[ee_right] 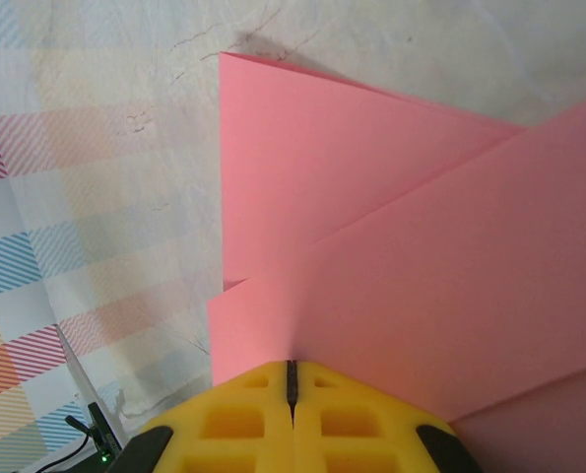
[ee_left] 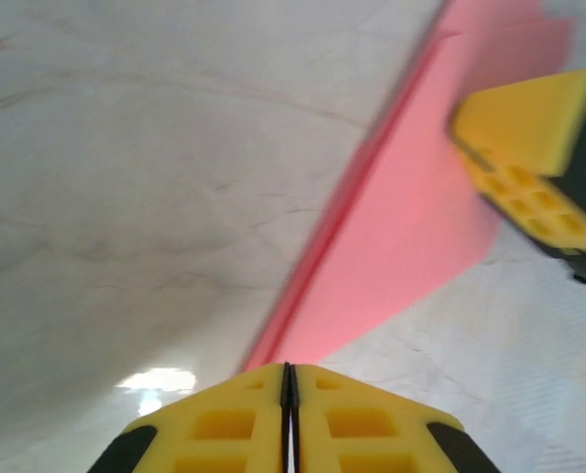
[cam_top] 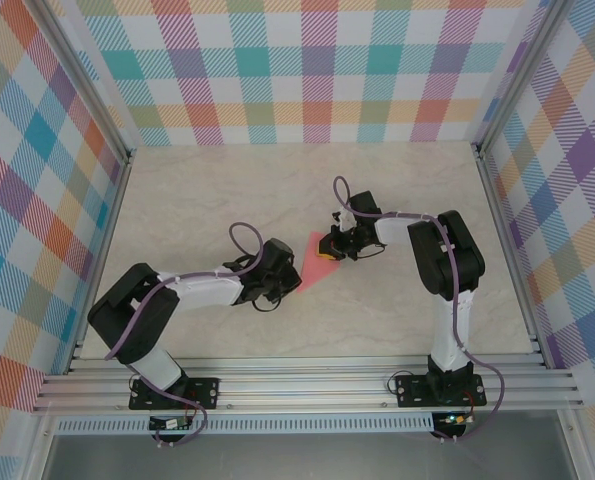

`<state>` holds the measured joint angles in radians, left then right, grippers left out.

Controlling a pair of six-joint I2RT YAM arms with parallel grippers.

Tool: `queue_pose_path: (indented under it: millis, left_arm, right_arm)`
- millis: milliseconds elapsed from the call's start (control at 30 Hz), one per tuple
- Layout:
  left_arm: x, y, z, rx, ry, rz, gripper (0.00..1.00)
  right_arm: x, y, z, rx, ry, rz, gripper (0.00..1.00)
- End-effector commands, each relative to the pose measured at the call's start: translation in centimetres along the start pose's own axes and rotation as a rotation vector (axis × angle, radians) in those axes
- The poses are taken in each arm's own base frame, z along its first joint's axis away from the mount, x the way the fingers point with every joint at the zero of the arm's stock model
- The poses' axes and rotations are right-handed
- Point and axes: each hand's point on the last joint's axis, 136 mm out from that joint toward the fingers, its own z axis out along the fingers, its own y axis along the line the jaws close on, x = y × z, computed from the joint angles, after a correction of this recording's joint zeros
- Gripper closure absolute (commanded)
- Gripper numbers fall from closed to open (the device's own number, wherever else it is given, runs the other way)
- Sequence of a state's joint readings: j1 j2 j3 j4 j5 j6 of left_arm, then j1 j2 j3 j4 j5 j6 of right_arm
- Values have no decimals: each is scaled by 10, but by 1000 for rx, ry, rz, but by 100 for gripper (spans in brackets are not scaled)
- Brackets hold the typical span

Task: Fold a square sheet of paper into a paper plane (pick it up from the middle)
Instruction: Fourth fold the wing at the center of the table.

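Right wrist: smooth salmon-pink paper plane (ee_right: 371,246), crisp overlapping folds, marbled table (ee_right: 421,49)

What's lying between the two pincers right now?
The folded pink paper spans from the left pincer to the right pincer, clearest in the top view.

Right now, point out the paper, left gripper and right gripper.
paper (cam_top: 310,268), top external view, middle of the pink triangle
left gripper (ee_left: 288,374), left wrist view, seam between closed fingertips
right gripper (ee_right: 292,370), right wrist view, seam between closed fingertips
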<state>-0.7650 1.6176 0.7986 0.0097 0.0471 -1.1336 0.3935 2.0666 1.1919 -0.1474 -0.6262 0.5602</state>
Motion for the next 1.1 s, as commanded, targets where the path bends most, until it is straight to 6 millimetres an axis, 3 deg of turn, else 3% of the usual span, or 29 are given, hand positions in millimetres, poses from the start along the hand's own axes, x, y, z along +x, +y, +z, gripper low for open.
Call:
queue_pose_path:
  millis: [0, 300, 467, 633, 800, 900, 1067]
  left_arm:
    - [-1, -27, -9, 71, 5, 32, 89]
    - [15, -19, 20, 75, 97, -3, 89]
    - [19, 13, 27, -24, 93, -38, 89]
    - [26, 43, 21, -101, 98, -50, 90]
    - [32, 61, 11, -136, 109, -34, 91]
    - [30, 59, 2, -118, 92, -34, 91]
    - [11, 37, -22, -88, 13, 28, 88]
  right_arm:
    - [20, -52, 10, 165, 40, 77, 100]
    - [20, -51, 10, 160, 39, 79, 100]
    - [21, -51, 10, 159, 43, 81, 100]
    - [20, -50, 9, 160, 43, 78, 100]
    - [21, -48, 9, 153, 47, 71, 100]
    - [24, -50, 8, 164, 60, 63, 100]
    - [31, -39, 2, 140, 90, -7, 99]
